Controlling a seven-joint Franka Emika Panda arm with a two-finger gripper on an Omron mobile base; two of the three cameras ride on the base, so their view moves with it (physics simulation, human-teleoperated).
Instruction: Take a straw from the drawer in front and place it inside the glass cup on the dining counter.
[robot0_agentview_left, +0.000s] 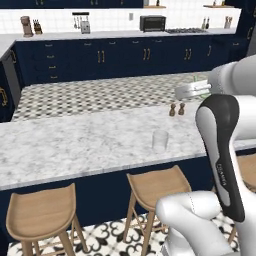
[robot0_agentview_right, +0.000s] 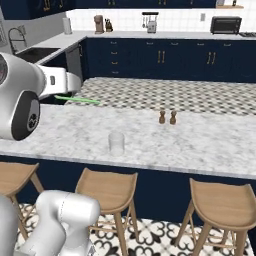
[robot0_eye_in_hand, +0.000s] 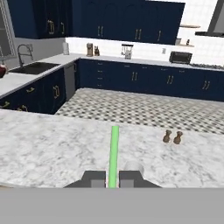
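Closest to my hand camera, the hand (robot0_eye_in_hand: 113, 179) has its two dark fingertips clamped on the straw (robot0_eye_in_hand: 114, 153), which runs straight away from the fingers, its long axis pointing out across the marbled tabletop (robot0_eye_in_hand: 52, 148). From the right base camera I see that same light-green straw (robot0_agentview_right: 77, 100) lying near level in the air, sticking out rightward from the white wrist above the slab. The left base camera gives me little of it (a faint green sliver by the wrist, I think). Just past the right fingertip sits the glass cup (robot0_eye_in_hand: 132, 166), half hidden; both base views show it whole, upright on the tabletop (robot0_agentview_right: 200, 145), and as far as I can judge it holds nothing. Two brown shakers (robot0_eye_in_hand: 172, 137) stand side by side, well apart from the cup.
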